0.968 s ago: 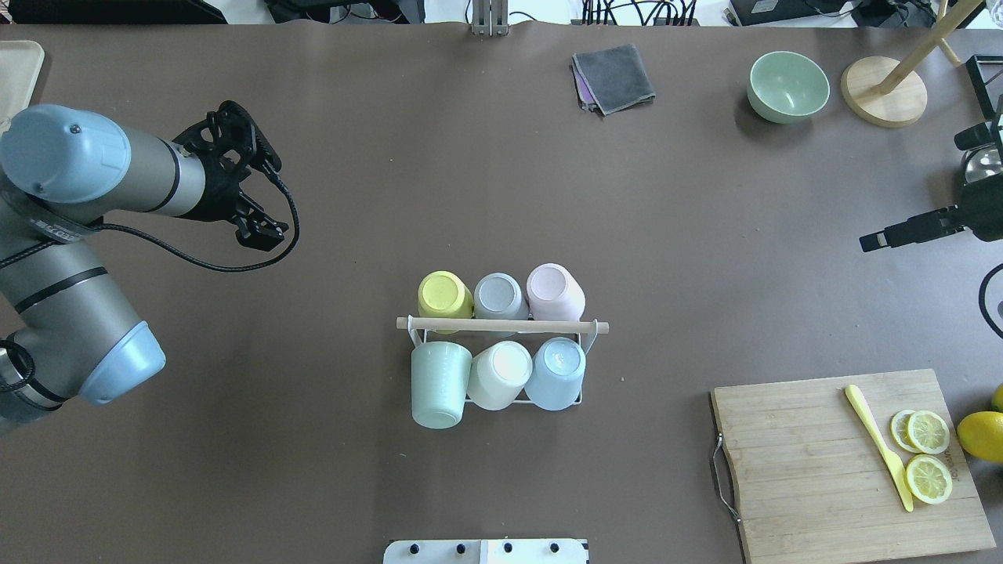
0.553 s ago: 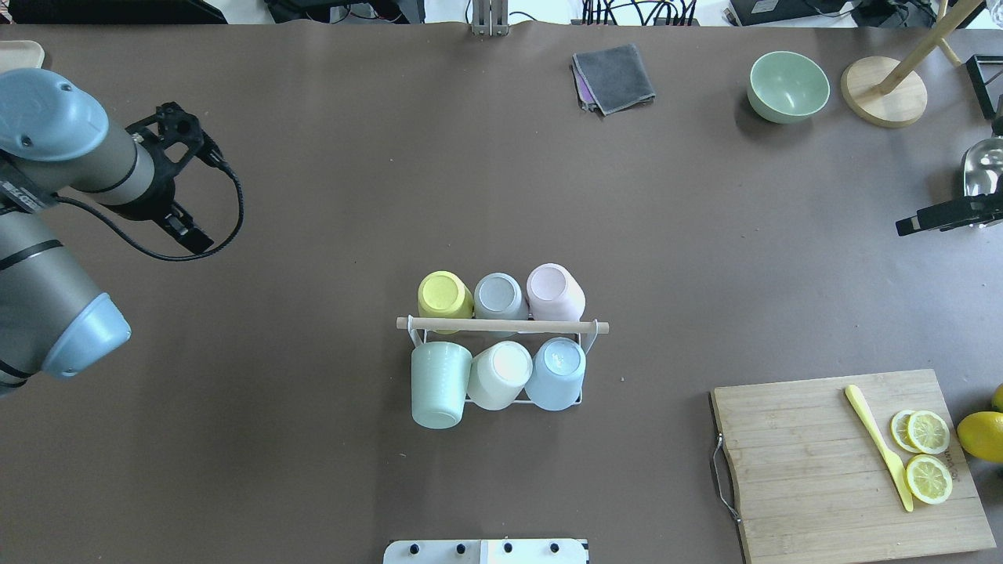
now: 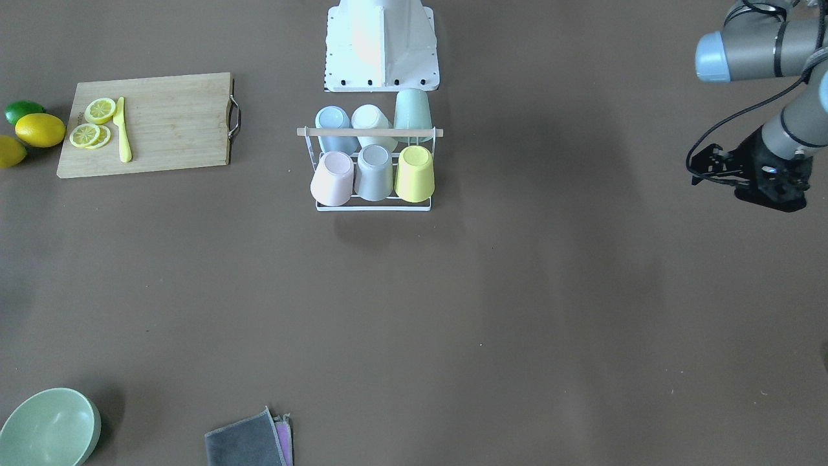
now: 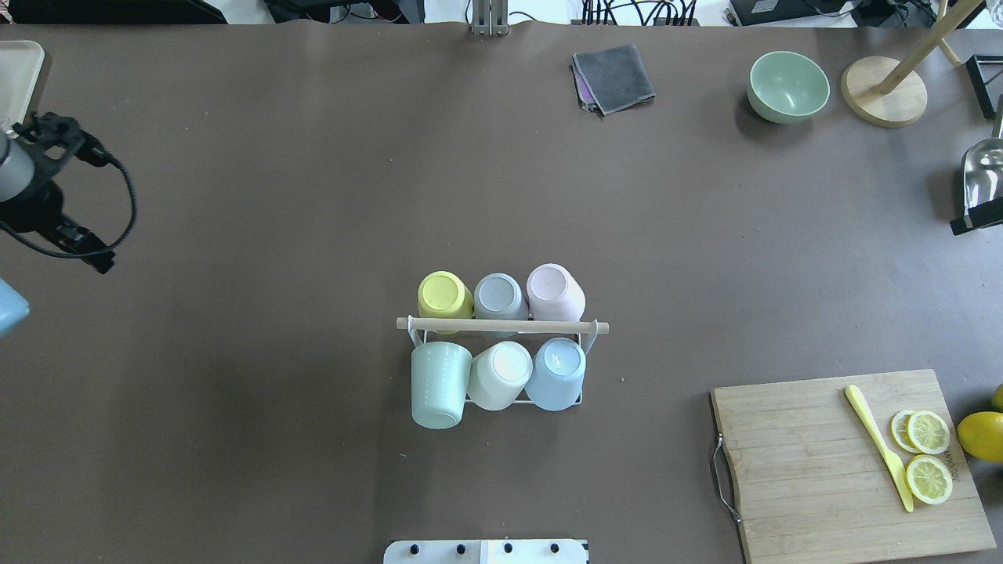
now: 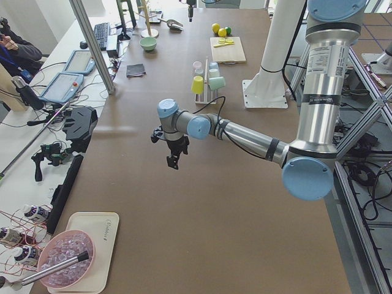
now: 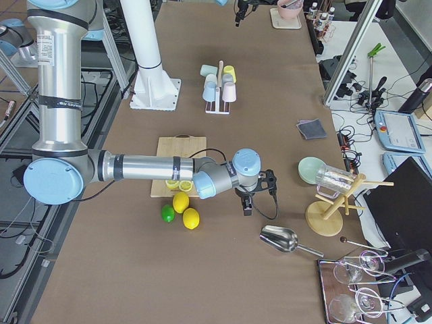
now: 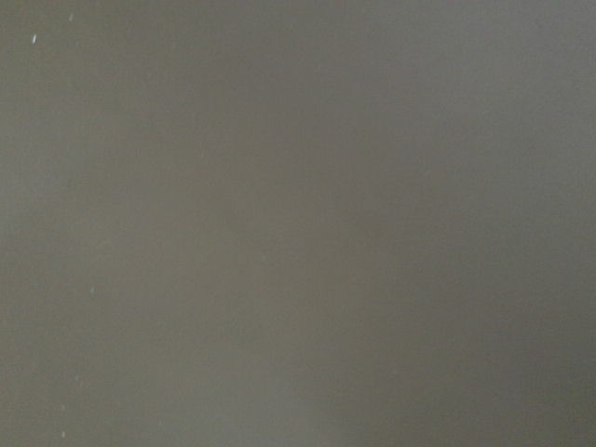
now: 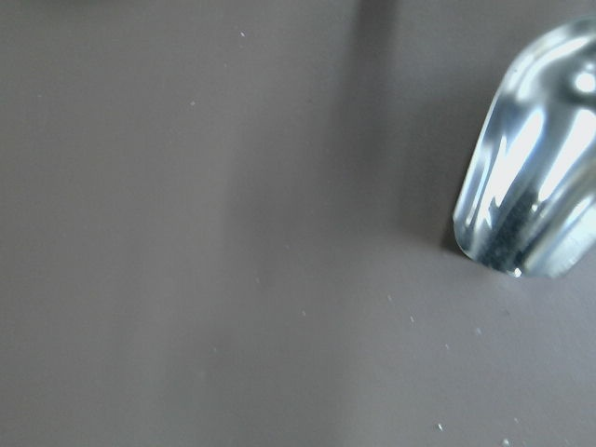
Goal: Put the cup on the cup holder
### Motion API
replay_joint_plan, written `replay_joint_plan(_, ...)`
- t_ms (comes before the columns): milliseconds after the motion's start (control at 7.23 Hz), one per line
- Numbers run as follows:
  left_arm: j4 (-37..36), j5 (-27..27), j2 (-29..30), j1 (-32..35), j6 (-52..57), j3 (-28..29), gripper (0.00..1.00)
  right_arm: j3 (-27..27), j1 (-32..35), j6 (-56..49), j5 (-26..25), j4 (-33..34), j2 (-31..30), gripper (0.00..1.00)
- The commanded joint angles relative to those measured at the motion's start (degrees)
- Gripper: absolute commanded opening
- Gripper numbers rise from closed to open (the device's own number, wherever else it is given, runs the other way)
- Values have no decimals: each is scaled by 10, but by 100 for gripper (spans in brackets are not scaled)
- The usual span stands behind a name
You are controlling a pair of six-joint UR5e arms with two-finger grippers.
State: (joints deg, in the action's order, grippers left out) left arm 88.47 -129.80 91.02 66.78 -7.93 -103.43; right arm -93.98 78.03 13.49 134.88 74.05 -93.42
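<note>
The white wire cup holder [image 4: 589, 338] with its wooden rod [image 4: 501, 324] stands mid-table; it also shows in the front-facing view [image 3: 372, 208]. Several cups hang upside down on it: yellow [image 4: 443, 295], grey [image 4: 499, 295] and pink [image 4: 555, 291] in the far row, mint green [image 4: 439, 384], white [image 4: 500, 374] and light blue [image 4: 556, 372] in the near row. My left gripper [image 4: 88, 252] is far off at the table's left edge, holds nothing, and is seen edge-on. My right gripper [image 4: 973, 225] only peeks in at the right edge.
A cutting board [image 4: 815, 470] with lemon slices and a yellow knife lies front right, with lemons beside it. A green bowl [image 4: 787, 84], a grey cloth [image 4: 613, 77] and a wooden stand [image 4: 884, 92] are at the back. A metal scoop [image 8: 540, 168] lies under the right wrist.
Both arms have drawn back outward, the left one to the left edge and the right one off the right edge. The cups and the holder have not moved.
</note>
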Motion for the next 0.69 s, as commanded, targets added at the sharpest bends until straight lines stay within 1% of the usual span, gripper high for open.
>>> replay_joint_plan(0,1,-26,-59,113,3,-5,99,-97,57,-139,-47,284,23,100)
replay_joint_plan(138,1,-26,-79,167,3,-10,99,-95,85,-176,-49,343,32,100)
replay_joint_plan(277,0,-26,-88,211,1,-10,99,-88,110,-177,-49,345,19,100)
replay_joint_plan(415,-9,-42,-88,234,-3,-8,99,-77,127,-180,-46,342,9,100)
replay_joint_plan(553,-10,-50,-89,236,-4,-3,99,-61,148,-197,-45,341,8,100)
